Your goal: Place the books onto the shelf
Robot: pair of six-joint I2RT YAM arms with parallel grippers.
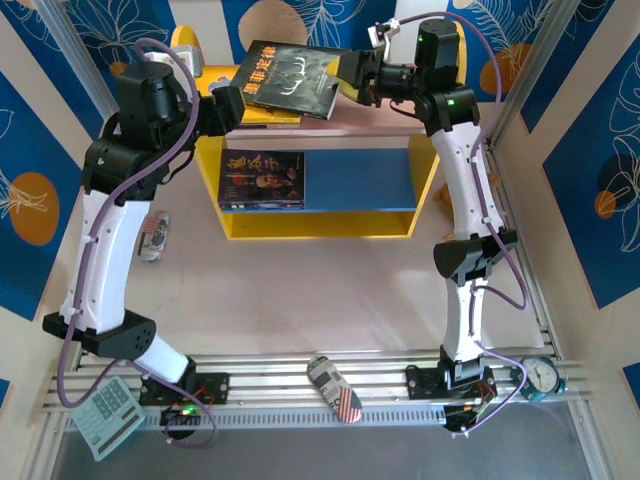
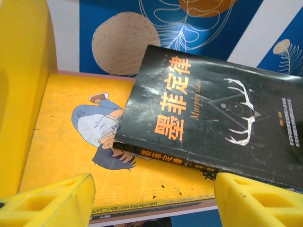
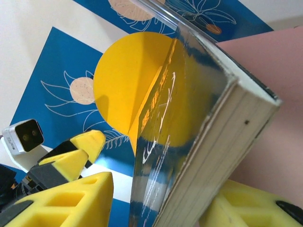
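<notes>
Blue lower board of the yellow-sided rack: bare right of the dark paperback at its left end. Upper centre, a black gold-titled paperback tilted over a yellow paperback, with the left arm and right arm, crowds the pink top board. Pale table mid-frame lies bare.

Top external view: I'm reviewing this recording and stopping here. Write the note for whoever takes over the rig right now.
Left tool: open, empty, at the front of the pink top board of the yellow-sided shelf.
Right tool: open, one jaw on each side of the edge of the black paperback with gold title, with a gap on one side.
Books: the black paperback lies askew on the yellow paperback on the top board. A dark paperback with orange characters lies flat on the blue lower board.
Done: three books shelved.
Left: straighten the black paperback, then withdraw the right tool. I cannot tell where any other books are.
</notes>
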